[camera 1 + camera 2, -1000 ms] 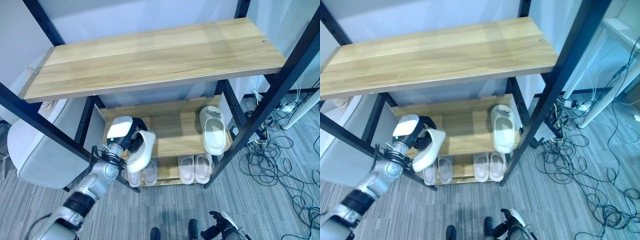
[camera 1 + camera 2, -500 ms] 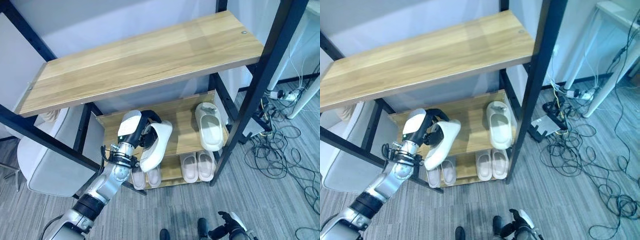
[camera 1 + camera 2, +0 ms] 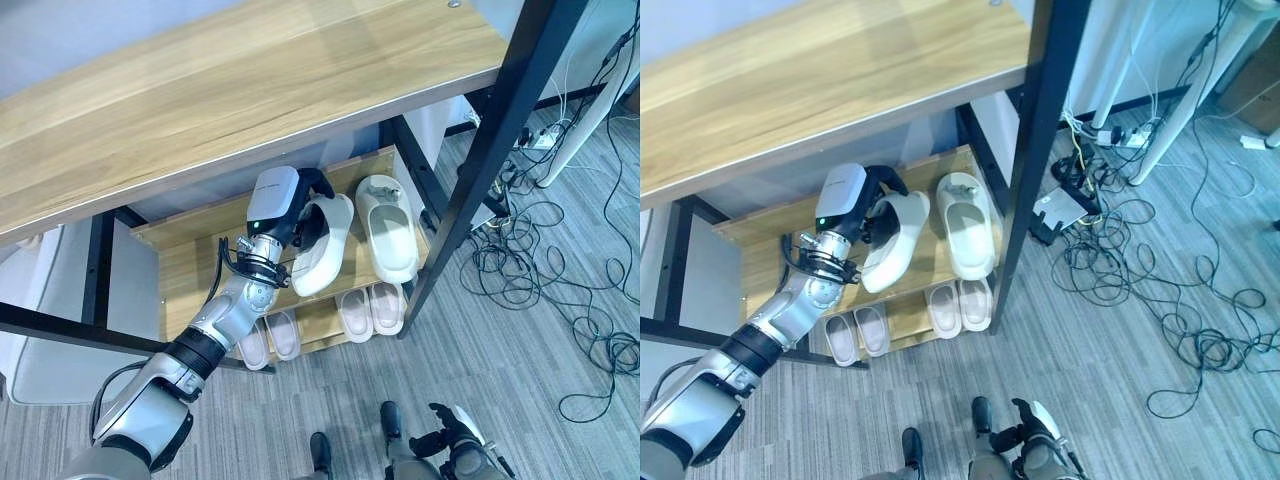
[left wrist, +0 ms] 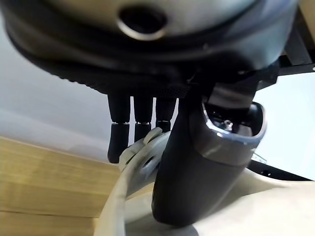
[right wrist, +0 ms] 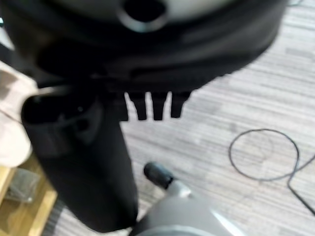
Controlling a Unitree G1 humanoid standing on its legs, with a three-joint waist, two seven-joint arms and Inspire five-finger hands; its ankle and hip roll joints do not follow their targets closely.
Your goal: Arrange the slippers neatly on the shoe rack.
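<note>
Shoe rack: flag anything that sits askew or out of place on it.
The cream slipper in the left hand is tilted on its side over the middle shelf, not yet flat beside its mate. The two pairs on the bottom shelf look tidy.

held slipper (image 3: 322, 247) left of shelved slipper (image 3: 389, 229)

cream slipper (image 3: 322, 247) held tilted over middle shelf, beside its mate (image 3: 389, 229).

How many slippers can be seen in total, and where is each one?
6. One slipper is gripped in the left hand over the middle shelf; one lies beside it on that shelf; two pairs sit on the bottom shelf. More may be hidden.
</note>
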